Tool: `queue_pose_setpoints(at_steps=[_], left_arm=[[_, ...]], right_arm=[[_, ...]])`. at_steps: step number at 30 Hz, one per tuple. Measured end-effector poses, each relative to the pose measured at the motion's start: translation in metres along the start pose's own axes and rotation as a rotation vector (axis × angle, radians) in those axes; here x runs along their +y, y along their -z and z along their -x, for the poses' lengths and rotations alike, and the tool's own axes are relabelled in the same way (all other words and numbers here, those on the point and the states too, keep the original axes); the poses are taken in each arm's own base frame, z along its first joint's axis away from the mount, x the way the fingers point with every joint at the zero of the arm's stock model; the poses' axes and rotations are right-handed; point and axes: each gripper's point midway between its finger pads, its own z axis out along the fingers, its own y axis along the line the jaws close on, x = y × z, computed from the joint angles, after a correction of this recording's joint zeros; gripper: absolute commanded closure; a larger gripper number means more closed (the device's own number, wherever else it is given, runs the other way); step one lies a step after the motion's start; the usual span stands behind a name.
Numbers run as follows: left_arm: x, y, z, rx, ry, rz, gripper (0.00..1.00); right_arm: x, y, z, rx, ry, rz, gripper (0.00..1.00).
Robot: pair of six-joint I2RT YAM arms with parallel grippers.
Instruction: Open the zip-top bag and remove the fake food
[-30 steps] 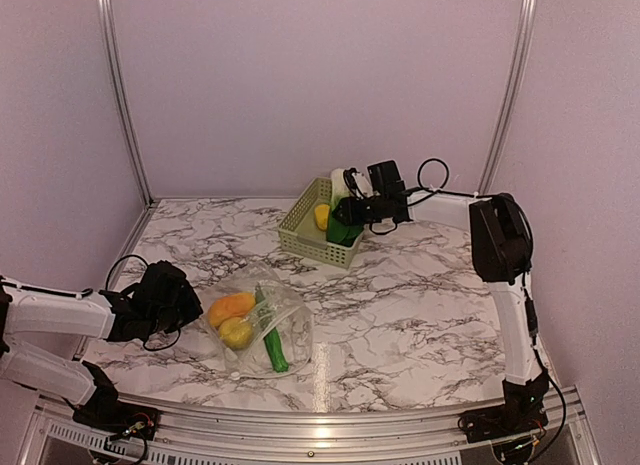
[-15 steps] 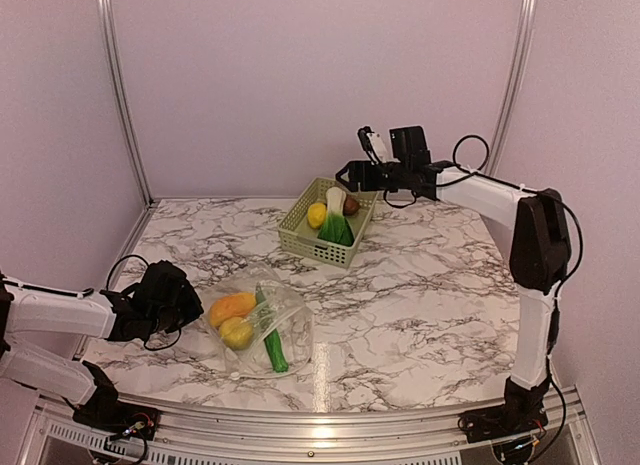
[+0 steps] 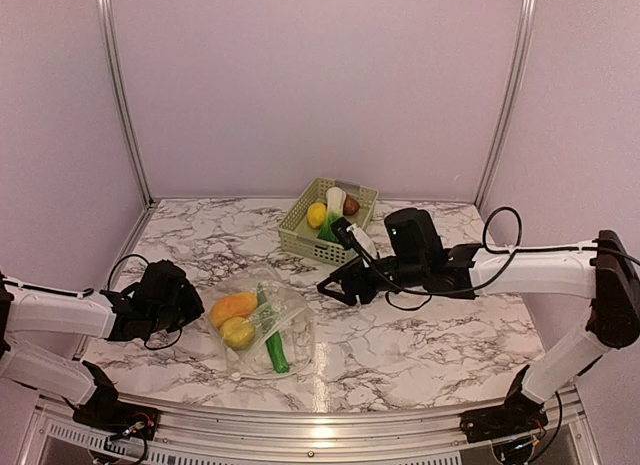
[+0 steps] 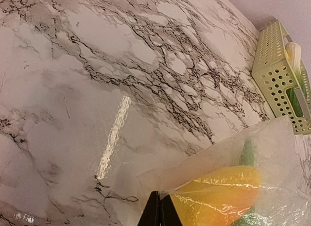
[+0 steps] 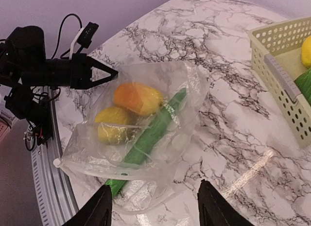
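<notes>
Top external: bag (image 3: 292, 320) w/ fake food (image 3: 233, 308) inside.
L gripper (image 4: 156, 212) clamps bag corner; R gripper (image 5: 155, 186) spread, empty, near bag.

We see the zip-top bag (image 3: 293, 320) lying on the marble table (image 3: 430, 335), with the mango (image 3: 232, 307), lemon (image 3: 237, 332) and green pod (image 3: 273, 347) inside. The left gripper (image 3: 198, 307) meets its left edge; the right gripper (image 3: 333, 285) hovers between bag and basket (image 3: 300, 233).

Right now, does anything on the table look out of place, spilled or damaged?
Nothing is spilled or broken. One small oddity: the long green pod lies slantwise in the zip-top bag, and its near end seems to poke out past the zip strip, while the mango and lemon lie fully inside.
</notes>
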Motion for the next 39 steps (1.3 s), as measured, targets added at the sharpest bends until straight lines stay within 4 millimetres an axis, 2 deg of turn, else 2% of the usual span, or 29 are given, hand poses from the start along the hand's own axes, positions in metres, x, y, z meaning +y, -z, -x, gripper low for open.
queue_pose_setpoints(at_steps=[3,7,10,13,16,19,28,33,39], left_arm=[[0.000,0.000,0.000,0.001,0.001,0.000,1.00],[0.002,0.000,-0.001,0.002,0.006,0.000,1.00],[0.005,0.000,-0.004,0.008,0.014,0.004,1.00],[0.005,0.000,-0.004,0.008,0.017,0.002,1.00],[0.005,0.001,-0.004,0.005,0.021,-0.002,1.00],[0.005,0.001,-0.004,0.005,0.022,-0.003,1.00],[0.004,0.001,-0.003,0.000,0.027,-0.011,1.00],[0.005,0.001,-0.004,0.000,0.028,-0.011,1.00],[0.006,0.001,-0.005,0.001,0.028,-0.011,1.00]], right_arm=[[0.036,0.005,-0.036,0.039,0.003,0.052,0.49],[0.067,0.005,-0.059,0.059,0.008,0.090,0.54],[0.083,-0.003,-0.073,0.083,0.002,0.095,0.55],[0.090,-0.018,-0.092,0.138,0.001,0.085,0.55],[0.090,-0.043,-0.112,0.210,0.005,0.051,0.55],[0.087,-0.062,-0.118,0.245,0.006,0.022,0.55],[0.078,-0.124,-0.107,0.257,0.023,-0.050,0.49],[0.066,-0.145,-0.114,0.288,0.039,-0.109,0.48],[0.047,-0.151,-0.127,0.337,0.075,-0.201,0.49]])
